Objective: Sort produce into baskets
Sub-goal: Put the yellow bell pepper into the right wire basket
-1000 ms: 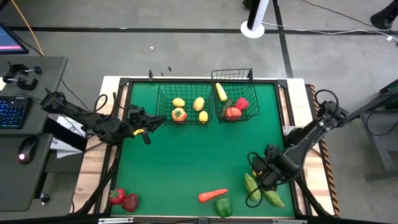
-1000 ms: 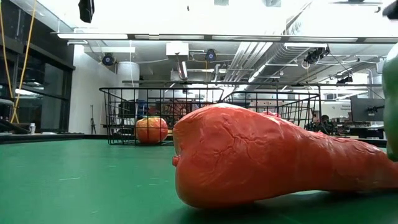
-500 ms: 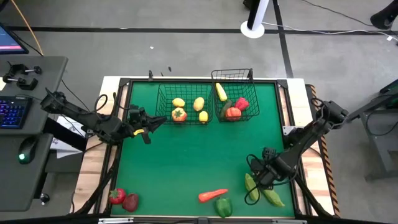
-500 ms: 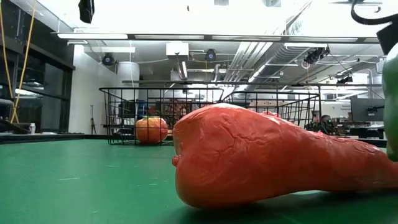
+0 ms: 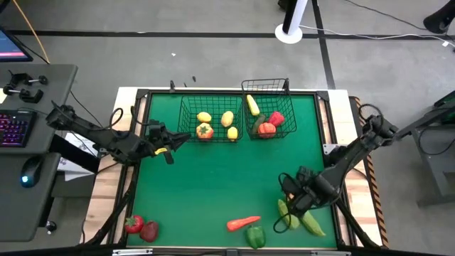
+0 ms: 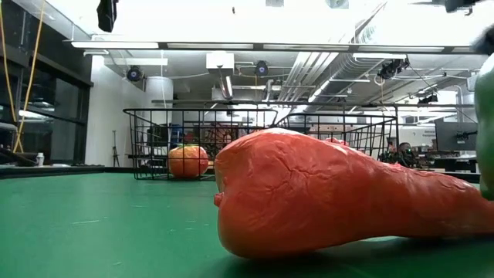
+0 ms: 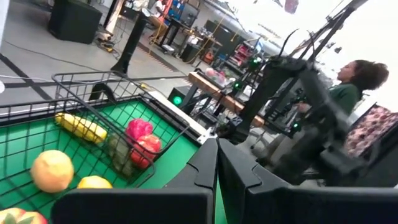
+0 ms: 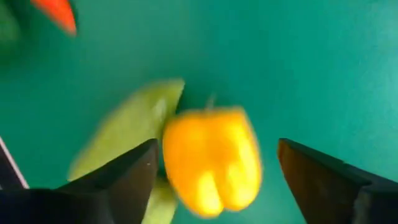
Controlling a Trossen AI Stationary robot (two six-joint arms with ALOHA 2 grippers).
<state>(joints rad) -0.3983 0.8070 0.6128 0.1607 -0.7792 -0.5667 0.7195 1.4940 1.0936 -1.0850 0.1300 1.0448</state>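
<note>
My right gripper (image 5: 291, 202) hangs near the table's near right corner, pointing down and open. In the right wrist view its fingers (image 8: 127, 177) stand on either side of a yellow pepper (image 8: 211, 160) lying on the green table. I cannot tell whether they touch it. A green cucumber (image 8: 124, 134) lies against the pepper. My left gripper (image 5: 170, 140) is shut and empty, held level beside the left basket (image 5: 206, 119). That basket holds lemons. The right basket (image 5: 266, 114) holds red, yellow and green pieces.
An orange carrot (image 5: 243, 223) and a green pepper (image 5: 255, 236) lie at the near edge; the carrot fills the low view (image 6: 324, 197). Two red pieces (image 5: 140, 227) lie in the near left corner. A second cucumber (image 5: 311, 226) lies by the right gripper. A person (image 7: 348, 81) sits beyond the table.
My right gripper has come down over the yellow pepper and cucumbers and shifted slightly toward the table's left. The produce has stayed where it was.
</note>
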